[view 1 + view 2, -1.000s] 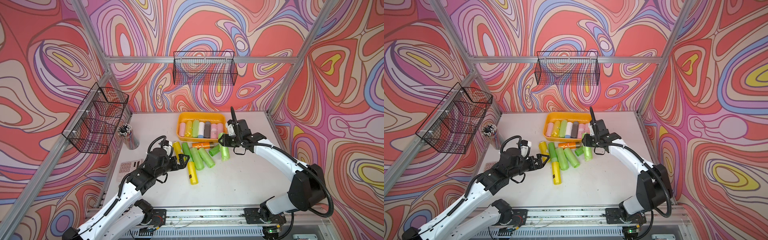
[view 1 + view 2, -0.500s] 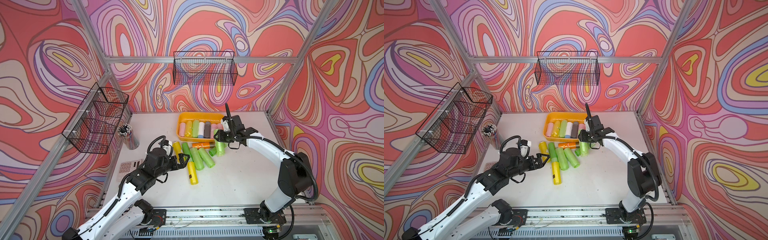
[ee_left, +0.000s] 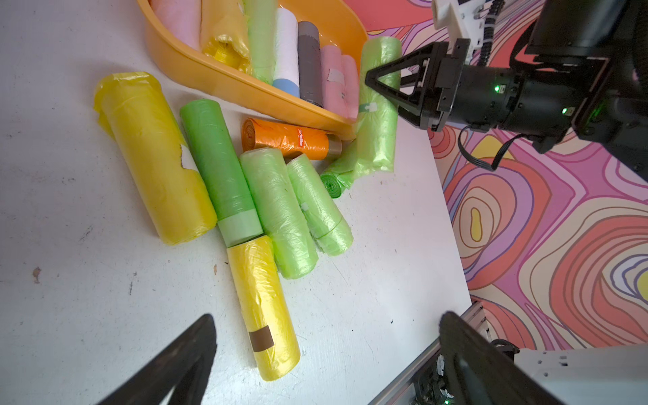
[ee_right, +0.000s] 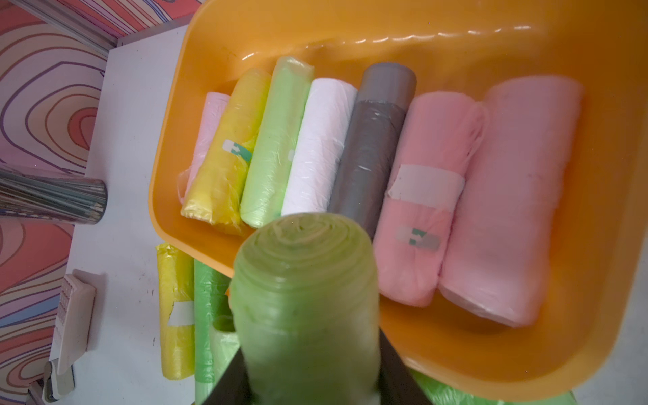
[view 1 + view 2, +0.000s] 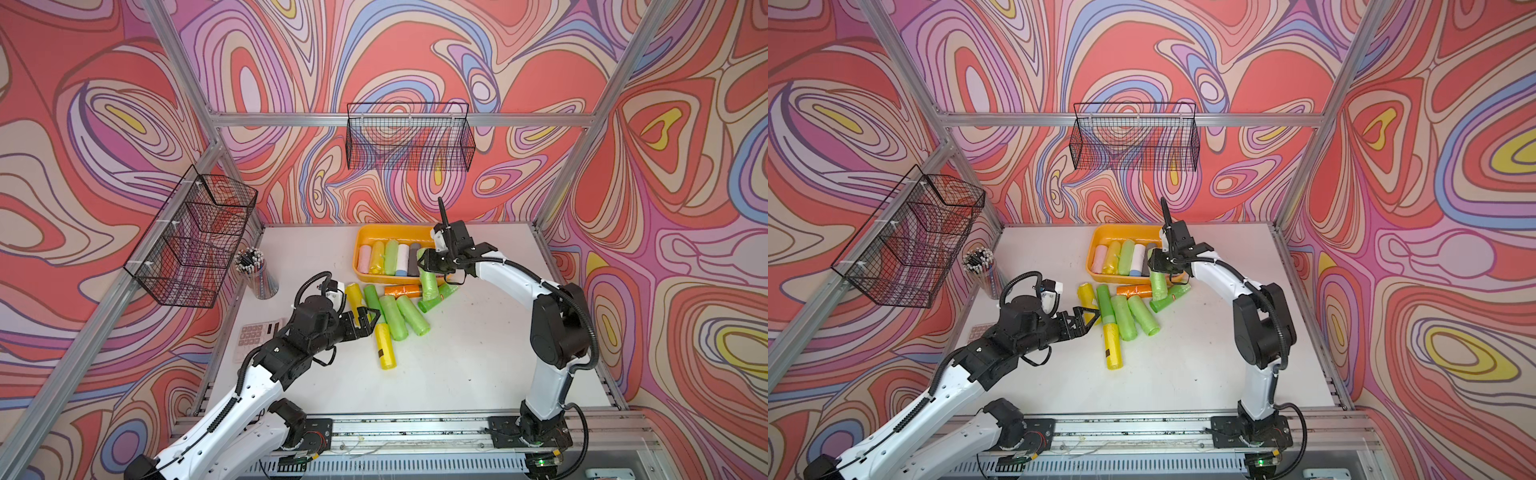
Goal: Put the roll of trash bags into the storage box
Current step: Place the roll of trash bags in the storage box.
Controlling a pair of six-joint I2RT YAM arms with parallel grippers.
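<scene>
The right fingers (image 4: 396, 382) are gripping a light green roll (image 4: 305, 280), seemingly hovering over the near rim of the storage box (image 5: 395, 232). Next, it needs carrying farther in and releasing. The left fingers (image 3: 189, 361) are hanging open above the counter (image 5: 457, 353).

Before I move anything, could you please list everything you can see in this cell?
storage box: one, orange-yellow, back centre of the table
rolls in the box: seven (three pink, one each yellow, green, white, grey), lying side by side
loose rolls: seven (four green, two yellow, one orange), on the table in front of the box
held roll: one, light green, over the box's near rim
pencil cup: one, shiny, table's left edge
calculator: one, white, near left of the table
wire baskets: two, black, one on the back wall, one on the left wall
table: one, white
left gripper: black, open, beside the loose rolls
right gripper: black, shut on the held roll
</scene>
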